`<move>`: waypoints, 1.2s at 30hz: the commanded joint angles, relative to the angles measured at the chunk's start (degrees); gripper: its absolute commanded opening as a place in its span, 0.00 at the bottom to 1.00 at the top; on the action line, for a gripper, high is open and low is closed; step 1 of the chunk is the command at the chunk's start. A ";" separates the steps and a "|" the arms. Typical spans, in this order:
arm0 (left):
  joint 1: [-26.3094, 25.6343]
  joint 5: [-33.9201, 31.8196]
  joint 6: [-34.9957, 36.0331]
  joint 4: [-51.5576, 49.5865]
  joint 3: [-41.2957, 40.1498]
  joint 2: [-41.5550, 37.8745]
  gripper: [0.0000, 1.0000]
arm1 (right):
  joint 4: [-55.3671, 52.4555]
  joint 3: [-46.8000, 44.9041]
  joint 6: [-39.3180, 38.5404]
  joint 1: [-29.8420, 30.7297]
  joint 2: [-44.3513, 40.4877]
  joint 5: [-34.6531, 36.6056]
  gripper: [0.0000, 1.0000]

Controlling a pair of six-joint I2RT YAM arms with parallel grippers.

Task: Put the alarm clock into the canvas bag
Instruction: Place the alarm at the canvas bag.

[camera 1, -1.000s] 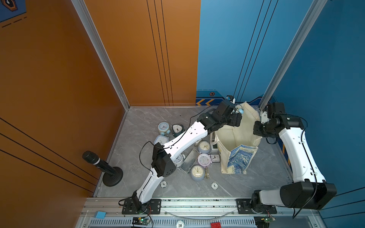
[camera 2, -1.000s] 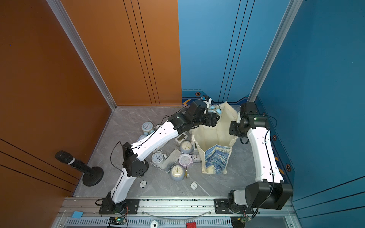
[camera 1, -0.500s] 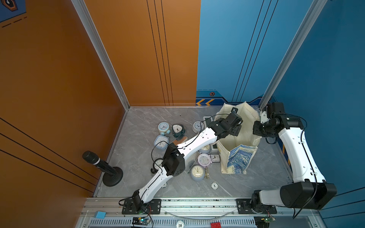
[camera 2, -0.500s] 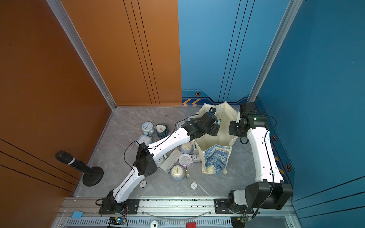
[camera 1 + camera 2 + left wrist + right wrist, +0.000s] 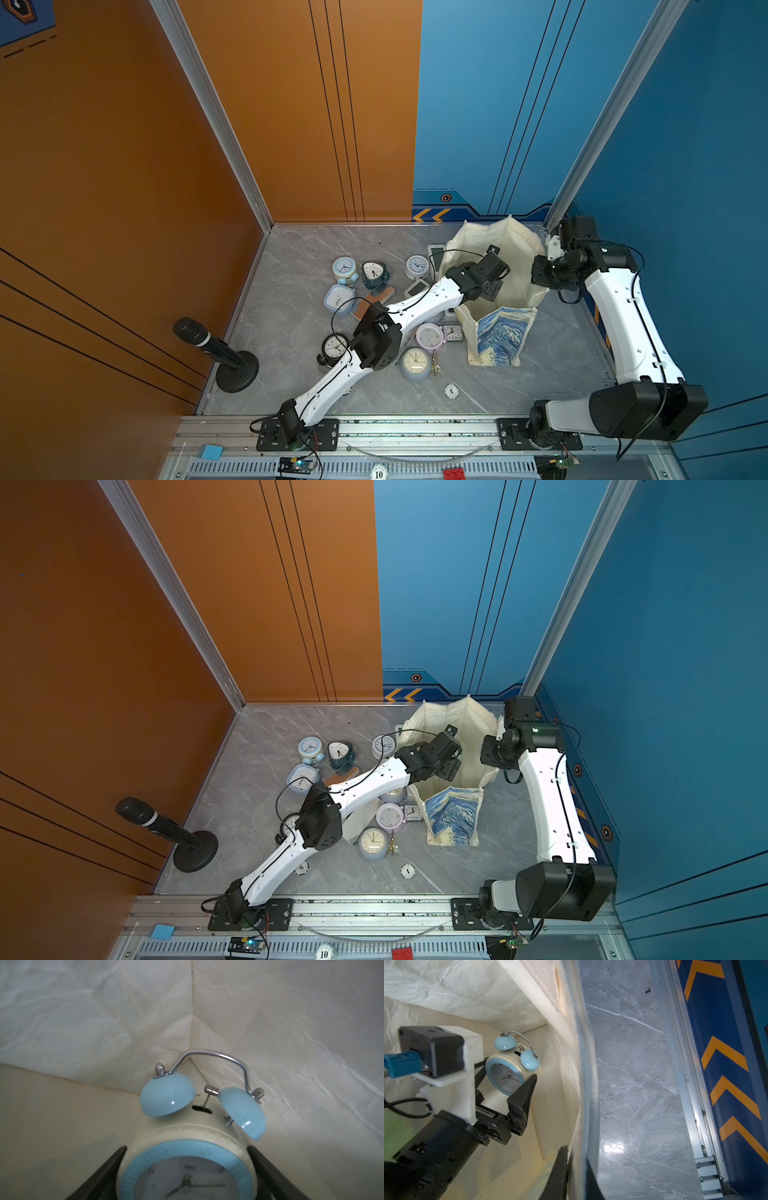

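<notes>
Found alarm clock already inside canvas bag, down in a corner of the cream lining. Cannot tell whether resting on the bag's floor or hanging just above it. Noted left gripper reaching well inside the bag, jaws set wide yet clamped on the clock's body from both sides. Noted right gripper at the bag's rim, pinched together on the fabric, apparently holding the mouth open. Judged insertion all but done. Left to do: release clock, withdraw from bag, probably let go of rim. Counted several other clocks outside the bag, on the floor beside it.
</notes>
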 commanded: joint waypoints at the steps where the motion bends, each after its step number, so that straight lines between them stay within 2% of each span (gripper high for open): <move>1: 0.15 1.91 -0.23 0.31 1.97 1.73 0.45 | 0.06 -0.58 -0.85 0.50 -0.35 0.94 0.12; 10: 0.34 2.87 -0.62 0.15 1.85 1.16 0.66 | 0.08 -0.65 -0.85 0.59 -0.25 0.93 0.12; 17: 0.20 3.14 -0.69 0.16 1.82 0.17 0.77 | 0.07 -0.65 -0.86 0.68 -0.22 0.93 0.12; 21: 0.12 3.46 -0.80 0.18 1.88 -0.26 0.90 | 0.15 -0.76 -0.95 0.76 -0.20 0.93 0.12; 28: 0.06 3.52 -0.60 0.22 1.89 -1.76 0.99 | 0.15 -0.80 -1.01 0.85 -0.19 1.11 0.12; 36: 0.00 4.05 -0.62 0.22 1.56 -5.10 0.97 | 0.14 -0.83 -0.97 0.90 -0.23 1.37 0.12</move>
